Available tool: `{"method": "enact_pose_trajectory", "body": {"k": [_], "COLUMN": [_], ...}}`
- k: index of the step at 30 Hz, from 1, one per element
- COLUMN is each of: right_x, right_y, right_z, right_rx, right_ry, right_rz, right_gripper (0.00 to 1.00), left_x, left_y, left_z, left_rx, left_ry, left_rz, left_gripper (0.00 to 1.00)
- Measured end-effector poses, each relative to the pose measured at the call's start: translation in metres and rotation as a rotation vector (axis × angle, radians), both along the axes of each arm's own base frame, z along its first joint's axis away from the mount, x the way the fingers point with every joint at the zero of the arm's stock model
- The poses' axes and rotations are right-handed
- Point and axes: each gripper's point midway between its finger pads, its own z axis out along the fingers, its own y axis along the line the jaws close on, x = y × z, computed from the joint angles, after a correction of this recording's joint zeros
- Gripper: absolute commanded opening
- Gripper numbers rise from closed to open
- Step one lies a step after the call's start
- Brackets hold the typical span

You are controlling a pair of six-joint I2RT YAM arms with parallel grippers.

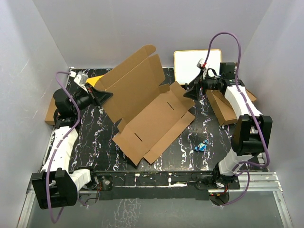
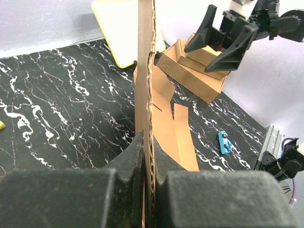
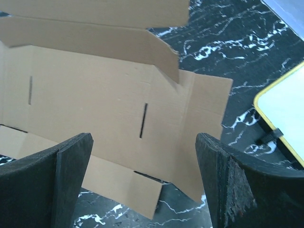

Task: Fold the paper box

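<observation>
The paper box [image 1: 147, 111] is a large brown die-cut cardboard sheet spread across the middle of the black marbled table [image 1: 95, 137]. Its far-left panel is lifted. My left gripper [image 1: 105, 94] is shut on the left edge of that panel. In the left wrist view the cardboard edge [image 2: 146, 71] rises straight up from between the closed fingers [image 2: 128, 159]. My right gripper [image 1: 188, 91] hangs open by the box's right end with nothing in it. The right wrist view has the slotted base panel [image 3: 95, 95] below the gripper's [image 3: 145, 156] spread fingers.
A much smaller brown cardboard box [image 1: 228, 107] lies at the right edge, beside the right gripper [image 2: 218, 40]. A white board with a yellow rim [image 1: 197, 64] sits at the back. A small blue object [image 1: 201, 146] lies near the front right. Another brown cardboard piece [image 1: 50, 111] is at the left edge.
</observation>
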Motion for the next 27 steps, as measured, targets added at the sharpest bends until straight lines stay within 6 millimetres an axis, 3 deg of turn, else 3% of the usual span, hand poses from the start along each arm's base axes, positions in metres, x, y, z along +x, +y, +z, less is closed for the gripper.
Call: {"method": "enact_pose_trajectory", "body": {"k": [10, 16, 27], "right_x": [0.05, 0.054, 0.06], "right_y": [-0.017, -0.018, -0.01], "right_z": [-0.034, -0.07, -0.07], "right_rx": [-0.112, -0.119, -0.123], "right_ry": [0.003, 0.104, 0.098], "right_rz": [-0.04, -0.022, 0.02], "right_gripper": [0.99, 0.95, 0.71], "left_x": [-0.009, -0.014, -0.018], "left_y": [-0.005, -0.009, -0.014], "left_z": [0.029, 0.037, 0.04], "left_rx": [0.042, 0.065, 0.08], "left_ry": [-0.075, -0.103, -0.121], "left_rz": [-0.045, -0.07, -0.101], "left_gripper": [0.0, 0.0, 0.0]}}
